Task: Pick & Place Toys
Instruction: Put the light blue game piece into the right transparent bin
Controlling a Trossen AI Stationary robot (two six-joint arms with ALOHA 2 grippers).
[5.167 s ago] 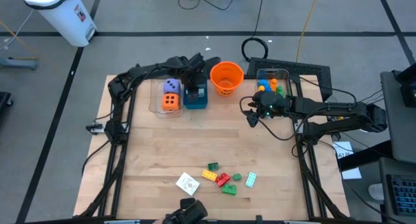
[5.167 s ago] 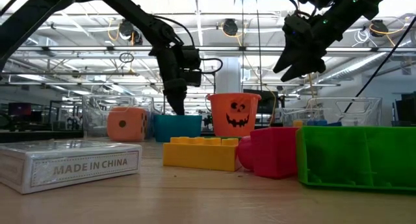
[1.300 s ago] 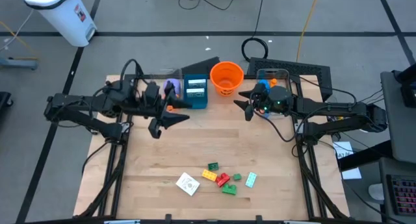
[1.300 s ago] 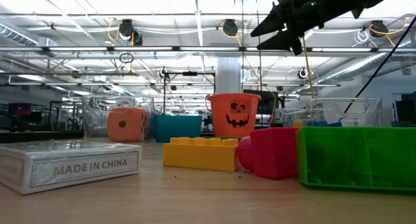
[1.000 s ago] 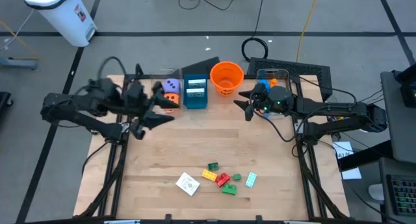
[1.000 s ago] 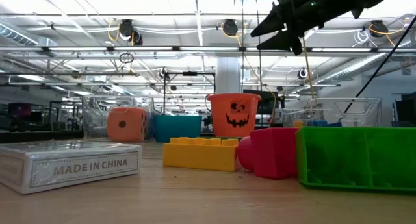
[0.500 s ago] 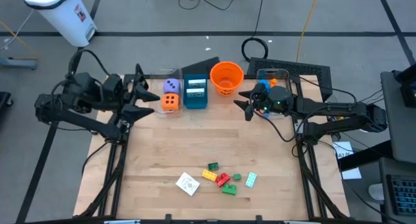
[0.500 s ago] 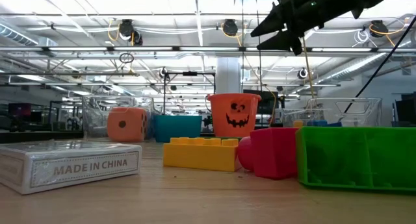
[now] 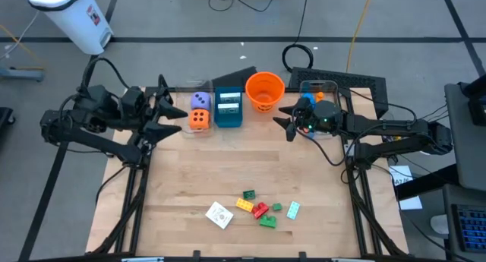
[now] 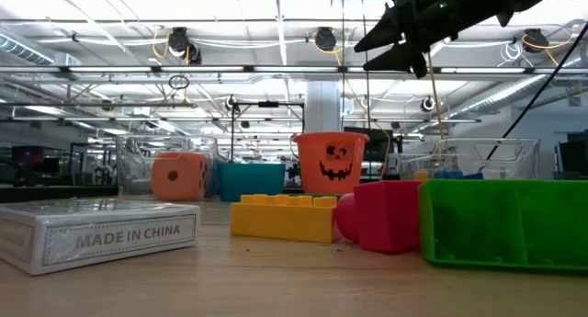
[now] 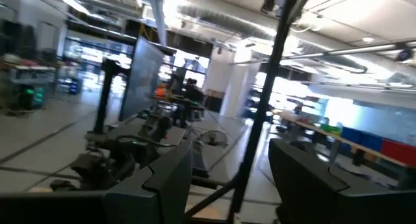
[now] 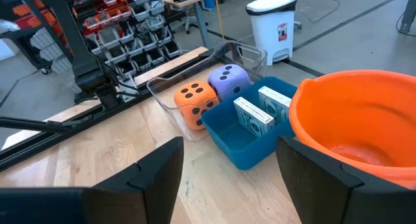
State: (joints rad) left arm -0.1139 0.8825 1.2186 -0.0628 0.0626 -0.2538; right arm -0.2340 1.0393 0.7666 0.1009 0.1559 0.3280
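With both dice, the orange die (image 9: 198, 119) and the purple die (image 9: 200, 100), sitting in the clear bin (image 9: 182, 122) at upper centre, the left gripper (image 9: 168, 116) has swung back from the teal box (image 9: 228, 108) to the frame's left edge, its jaws parted and empty. The right gripper (image 9: 284, 126) hangs wide and empty beside the orange bucket (image 9: 265, 90). Loose bricks (image 9: 260, 209) and a card pack (image 9: 219, 215) wait at lower centre, likely the next pickups.

Teal box (image 12: 250, 136): two card packs inside
Dice: orange die (image 12: 195, 104), purple die (image 12: 227, 79), left of box
Orange bucket (image 12: 357, 120): right of box
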